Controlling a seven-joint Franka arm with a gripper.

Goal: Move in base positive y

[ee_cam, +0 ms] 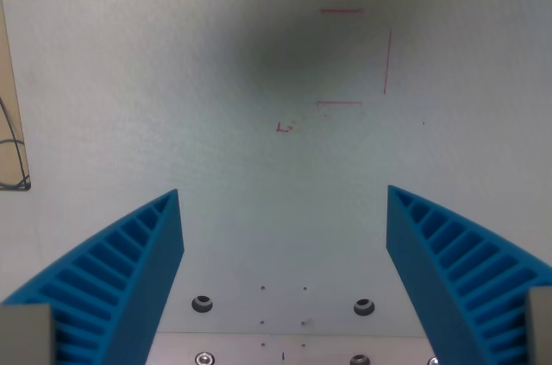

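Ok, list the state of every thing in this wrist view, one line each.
gripper: open, blue fingers spread wide, nothing between them.
red line marks: drawn on the white surface, uncovered.
black cable: lying loose at the wrist view's left edge.
bolt holes: two visible, contents unclear.

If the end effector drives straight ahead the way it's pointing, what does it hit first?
Probably only the bare white surface. The end effector is open with nothing between its blue fingers. The red line markings are flat on the surface. Depth to it is unclear.
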